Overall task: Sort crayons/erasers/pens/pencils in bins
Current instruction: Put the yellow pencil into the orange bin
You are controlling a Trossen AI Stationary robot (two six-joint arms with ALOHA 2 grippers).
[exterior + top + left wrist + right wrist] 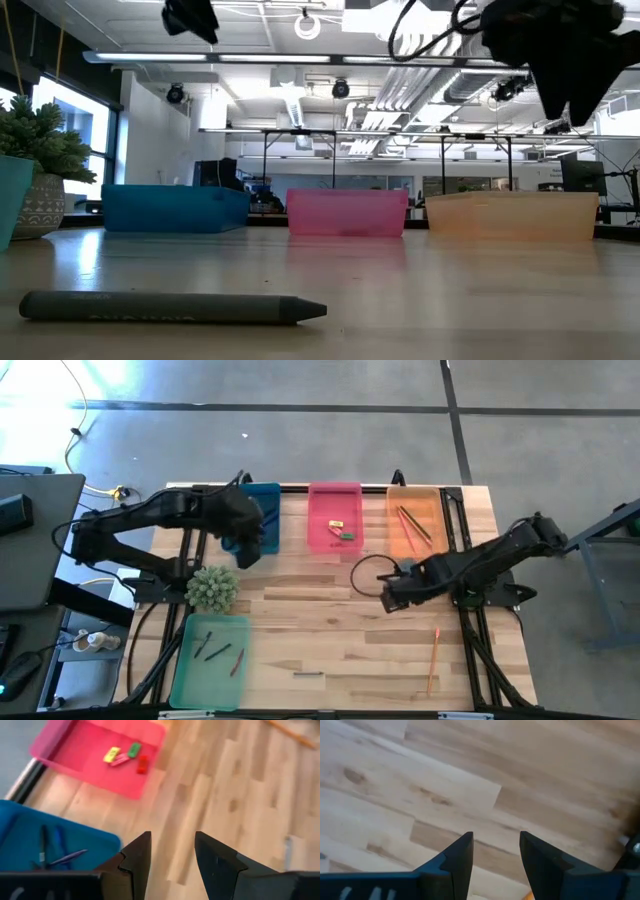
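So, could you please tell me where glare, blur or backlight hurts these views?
High view: bright glare on the floor at upper left. Low view: ceiling lights backlight the arms into silhouettes and sheen the table; the dark grey crayon is sharp. Left wrist view: the erasers look soft. Right wrist view: evenly lit wood.

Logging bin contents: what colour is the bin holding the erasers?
Pink: the bin with the erasers, clearest in the high view.
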